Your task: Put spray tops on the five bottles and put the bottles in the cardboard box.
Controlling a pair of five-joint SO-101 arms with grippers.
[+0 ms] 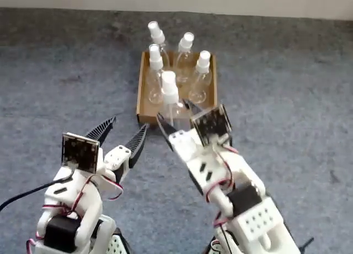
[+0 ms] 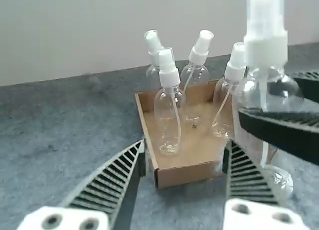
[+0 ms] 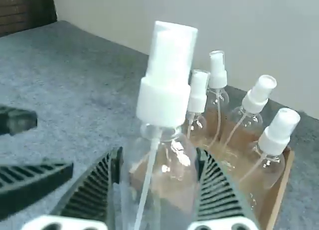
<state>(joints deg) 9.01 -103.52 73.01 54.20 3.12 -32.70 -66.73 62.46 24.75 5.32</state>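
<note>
Gripping tight with the right gripper on a clear plastic bottle with white spray top, upright at the near wall of the shallow brown cardboard box. Counting four more capped clear bottles standing inside. Hovering with the left gripper, fingers spread, empty, just short of the box's near corner.

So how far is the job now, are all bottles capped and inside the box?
Done: all five carry spray tops, and four bottles look to stand in the cardboard box. In hand: the fifth bottle is in the right gripper at the box's near edge. Left: setting it inside and releasing. The left gripper is open, empty.
</note>
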